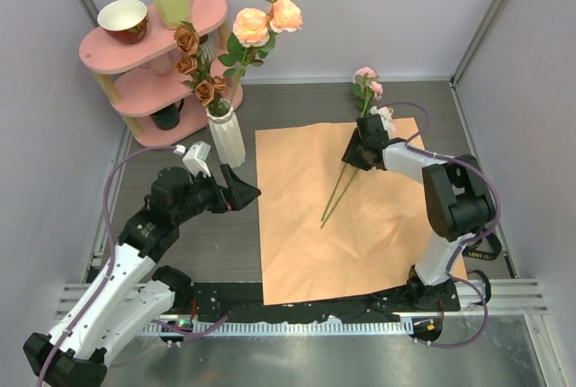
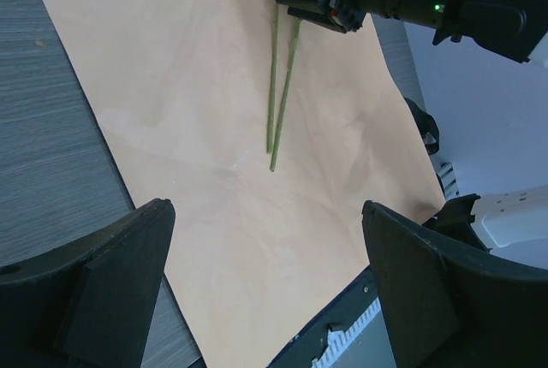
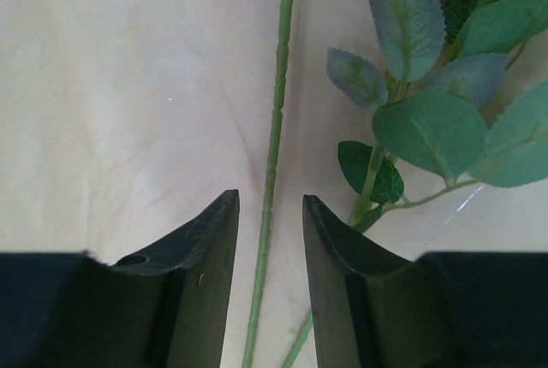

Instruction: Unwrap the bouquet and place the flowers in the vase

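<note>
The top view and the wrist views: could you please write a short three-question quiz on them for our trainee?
1. True or false: the vase already holds some roses.
2. How many stems lie on the paper? A one, B two, C four.
3. Fill in: a stem runs between the open fingers of the ____ gripper.

Key: 1 true. 2 B. 3 right; the right gripper straddles it without pinching.

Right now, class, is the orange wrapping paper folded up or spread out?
Spread out. The paper lies as one flat sheet on the table, no part wrapped around the two green stems across it.
</note>
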### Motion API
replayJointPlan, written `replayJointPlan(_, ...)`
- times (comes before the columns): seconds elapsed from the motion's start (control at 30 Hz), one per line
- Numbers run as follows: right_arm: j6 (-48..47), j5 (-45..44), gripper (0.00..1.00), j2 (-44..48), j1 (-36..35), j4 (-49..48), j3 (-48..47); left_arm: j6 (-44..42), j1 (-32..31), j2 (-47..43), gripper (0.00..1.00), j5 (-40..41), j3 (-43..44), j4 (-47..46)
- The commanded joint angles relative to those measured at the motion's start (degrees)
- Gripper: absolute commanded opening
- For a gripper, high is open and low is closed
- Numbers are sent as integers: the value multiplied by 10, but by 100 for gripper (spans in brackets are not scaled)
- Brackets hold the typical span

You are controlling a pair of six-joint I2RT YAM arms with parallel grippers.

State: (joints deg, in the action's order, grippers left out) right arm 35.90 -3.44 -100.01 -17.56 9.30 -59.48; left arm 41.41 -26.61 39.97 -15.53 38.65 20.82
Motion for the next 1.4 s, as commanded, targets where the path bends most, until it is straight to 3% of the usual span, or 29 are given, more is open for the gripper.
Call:
replayJointPlan(0.0,-1,-12,41,-28,-5,-19,-35,-6,2,-20,95,14,20,20)
replayJointPlan(0.33,22,-41,25,-89,-12,-58,-40,0,2,-22,95,10,25,23)
replayJointPlan(0.5,21,-55,1,-80,-12,-59,-40,3,2,-20,95,10,31,26)
replayJointPlan(0.53,20,-59,1,-69,-12,-67,-35,3,2,-20,95,9,33,26)
replayJointPlan(0.8,-15,-52,1,107,-12,-118,53,15,2,6,95,-21,19,-4)
replayJointPlan(1.07,6,82,1,342,-12,-240,241,147,0,74,86,-118,-50,-198)
replayJointPlan(1.23,74,164,1,451,-17,-305,341,195,-35,120,85,-110,-61,-317)
replayJointPlan(1.37,94,184,1,526,-32,-311,395,188,-100,192,84,-81,-18,-350)
